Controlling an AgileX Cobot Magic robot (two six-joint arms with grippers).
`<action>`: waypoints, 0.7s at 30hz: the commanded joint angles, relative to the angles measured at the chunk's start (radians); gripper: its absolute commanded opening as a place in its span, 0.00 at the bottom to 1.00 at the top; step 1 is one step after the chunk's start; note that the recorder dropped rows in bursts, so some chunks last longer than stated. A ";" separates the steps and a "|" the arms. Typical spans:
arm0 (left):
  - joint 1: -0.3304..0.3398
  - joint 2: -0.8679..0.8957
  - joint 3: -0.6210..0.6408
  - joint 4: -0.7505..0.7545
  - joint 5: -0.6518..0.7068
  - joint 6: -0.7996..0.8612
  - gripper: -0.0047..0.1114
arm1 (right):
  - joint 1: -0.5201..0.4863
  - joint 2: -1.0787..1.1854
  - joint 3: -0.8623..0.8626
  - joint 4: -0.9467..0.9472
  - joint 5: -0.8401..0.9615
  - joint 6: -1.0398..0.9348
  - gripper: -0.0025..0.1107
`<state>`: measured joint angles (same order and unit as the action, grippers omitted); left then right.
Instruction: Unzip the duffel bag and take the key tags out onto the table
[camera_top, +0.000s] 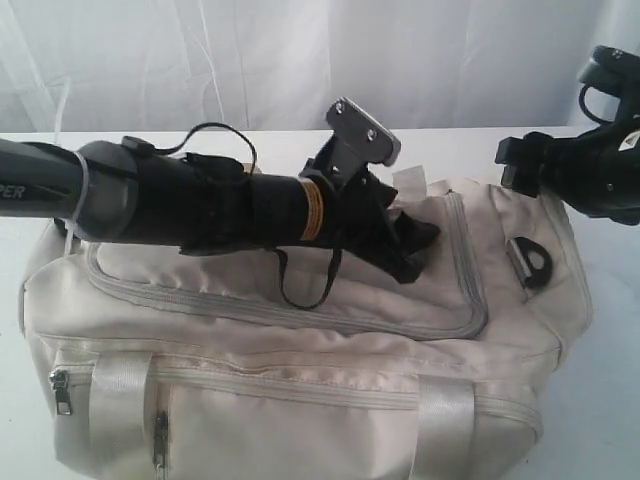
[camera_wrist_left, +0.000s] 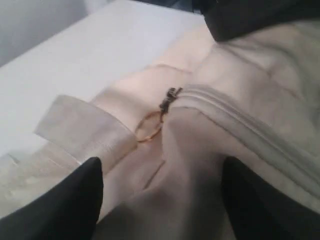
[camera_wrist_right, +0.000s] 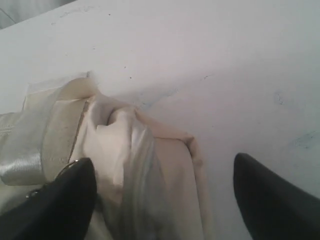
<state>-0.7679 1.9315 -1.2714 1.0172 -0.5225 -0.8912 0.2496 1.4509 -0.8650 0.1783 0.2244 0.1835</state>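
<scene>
the duffel bag (camera_top: 300, 400) is laid on the table (camera_top: 612, 340), and the zipper around its top panel appears closed. the left gripper (camera_top: 412, 248) is poised low over the bag's top, toward its right end; its jaws are spread wide and nothing is gripped. ahead of its fingers (camera_wrist_left: 60, 200) the zipper pull (camera_wrist_left: 169, 99) with a thin gold ring (camera_wrist_left: 149, 127) is seen, beside a satin webbing handle (camera_wrist_left: 80, 130). the right gripper (camera_top: 512, 165) is raised above the bag's right end, its jaws likewise wide apart and empty.
</scene>
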 joint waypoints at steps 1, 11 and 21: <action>-0.034 0.013 -0.007 0.201 0.000 -0.144 0.64 | -0.010 0.016 -0.009 0.002 0.022 0.003 0.63; -0.059 0.011 -0.007 0.672 -0.199 -0.467 0.64 | 0.003 0.060 -0.010 0.011 0.066 -0.006 0.63; -0.057 0.011 -0.150 0.636 -0.178 -0.428 0.64 | 0.052 0.060 -0.010 0.013 0.058 -0.078 0.63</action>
<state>-0.8143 1.9541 -1.3744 1.6465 -0.6716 -1.3180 0.2964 1.5082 -0.8741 0.1971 0.2785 0.1240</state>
